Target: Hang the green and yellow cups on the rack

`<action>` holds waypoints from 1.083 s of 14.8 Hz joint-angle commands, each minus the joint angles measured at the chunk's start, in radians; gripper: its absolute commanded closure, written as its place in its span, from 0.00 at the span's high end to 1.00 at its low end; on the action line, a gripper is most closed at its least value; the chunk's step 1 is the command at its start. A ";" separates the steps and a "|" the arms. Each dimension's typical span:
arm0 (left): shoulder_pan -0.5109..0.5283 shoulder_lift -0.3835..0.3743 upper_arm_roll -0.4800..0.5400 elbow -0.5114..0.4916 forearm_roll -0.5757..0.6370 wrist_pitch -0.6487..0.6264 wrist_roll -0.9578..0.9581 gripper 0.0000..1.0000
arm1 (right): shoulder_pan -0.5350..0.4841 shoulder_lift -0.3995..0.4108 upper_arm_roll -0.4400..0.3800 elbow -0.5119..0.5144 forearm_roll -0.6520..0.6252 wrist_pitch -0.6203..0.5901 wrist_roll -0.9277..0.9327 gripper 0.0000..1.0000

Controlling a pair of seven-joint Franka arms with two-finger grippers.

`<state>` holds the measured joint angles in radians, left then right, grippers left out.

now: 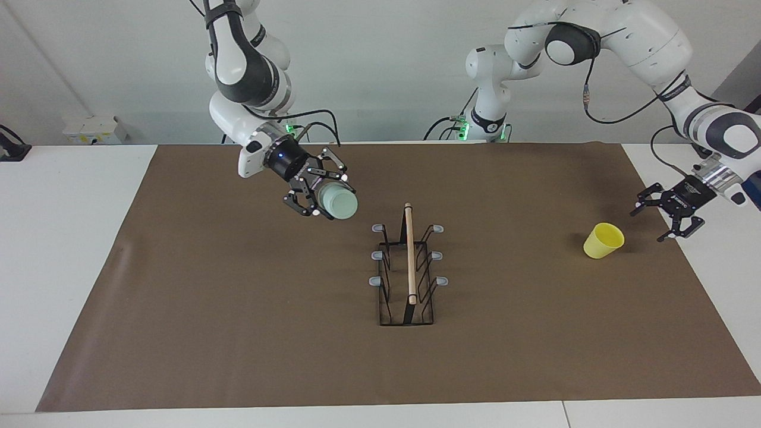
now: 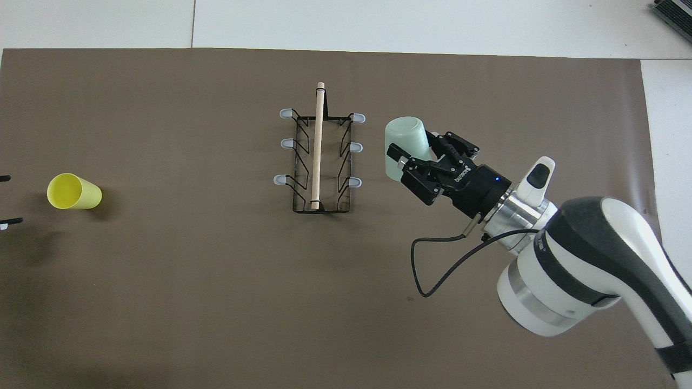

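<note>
My right gripper (image 1: pixel 324 203) is shut on the pale green cup (image 1: pixel 340 203) and holds it on its side in the air, base away from the robots, over the mat just beside the rack on the right arm's side. It also shows in the overhead view (image 2: pixel 413 162) with the green cup (image 2: pixel 404 141). The black wire rack (image 1: pixel 409 267) with its wooden rod stands mid-table (image 2: pixel 319 156), its prongs bare. The yellow cup (image 1: pixel 603 240) stands upright toward the left arm's end (image 2: pixel 73 191). My left gripper (image 1: pixel 649 226) is open just beside the cup's mouth, apart from it; only its fingertips (image 2: pixel 11 220) show from overhead.
A brown mat (image 1: pixel 238 333) covers most of the white table (image 1: pixel 59 267). A small white box (image 1: pixel 94 129) sits at the table's edge nearest the robots, at the right arm's end.
</note>
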<state>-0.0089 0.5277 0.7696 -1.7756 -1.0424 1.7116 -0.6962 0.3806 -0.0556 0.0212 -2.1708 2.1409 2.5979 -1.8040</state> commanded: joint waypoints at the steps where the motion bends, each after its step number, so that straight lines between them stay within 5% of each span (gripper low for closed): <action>1: -0.057 -0.096 0.020 -0.175 -0.074 0.088 -0.025 1.00 | 0.030 -0.006 0.000 -0.033 0.155 0.008 -0.173 0.00; 7: -0.114 -0.173 0.008 -0.364 -0.200 0.201 -0.017 1.00 | 0.040 0.077 0.000 -0.041 0.448 -0.160 -0.539 0.00; 16: -0.201 -0.169 -0.030 -0.392 -0.369 0.364 -0.020 1.00 | 0.075 0.134 0.000 -0.043 0.536 -0.203 -0.687 0.00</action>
<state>-0.1901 0.3866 0.7384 -2.1371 -1.3854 2.0344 -0.7048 0.4495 0.0705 0.0213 -2.2092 2.5613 2.4167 -2.4129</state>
